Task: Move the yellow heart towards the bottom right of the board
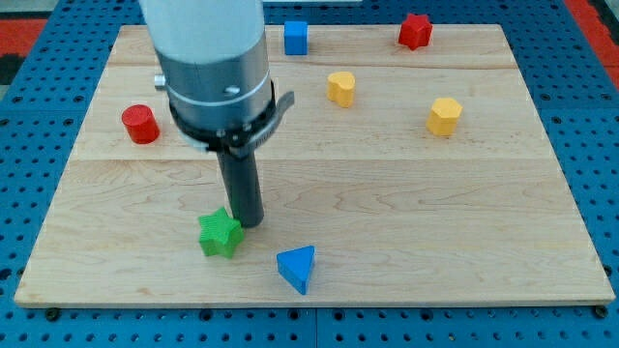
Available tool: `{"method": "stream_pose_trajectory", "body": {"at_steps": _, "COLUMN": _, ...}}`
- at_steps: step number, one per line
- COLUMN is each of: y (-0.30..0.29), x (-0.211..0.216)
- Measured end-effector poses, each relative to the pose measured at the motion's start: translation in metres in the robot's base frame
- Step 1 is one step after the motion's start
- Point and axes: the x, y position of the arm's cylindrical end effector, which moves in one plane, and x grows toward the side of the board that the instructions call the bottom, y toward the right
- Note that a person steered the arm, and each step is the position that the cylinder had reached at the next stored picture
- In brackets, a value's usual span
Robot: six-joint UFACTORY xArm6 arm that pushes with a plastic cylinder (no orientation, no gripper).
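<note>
Near the board's bottom left, we see my tip. It is just a rod, so it holds nothing. It sits right beside the green star. A blue triangle lies near, lower right. The yellow heart is well apart, up and to the view's right. Farther right sits a yellow block.

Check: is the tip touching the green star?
Cannot tell. In the camera view my tip sits against the green star's upper right edge, with no visible gap.
</note>
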Motion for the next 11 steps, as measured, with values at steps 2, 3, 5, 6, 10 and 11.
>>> {"method": "stream_pose_trajectory", "body": {"at_steps": 2, "y": -0.096, "x": 0.044}}
{"method": "stream_pose_trajectory", "body": {"at_steps": 3, "y": -0.148, "x": 0.044}}
{"method": "stream_pose_trajectory", "body": {"at_steps": 5, "y": -0.089, "x": -0.098}}
{"method": "stream_pose_trajectory", "body": {"at_steps": 6, "y": -0.032, "x": -0.193}}
{"method": "stream_pose_trajectory", "body": {"at_steps": 10, "y": 0.112, "x": -0.205}}
{"method": "stream_pose_trajectory", "body": {"at_steps": 11, "y": 0.108, "x": -0.193}}
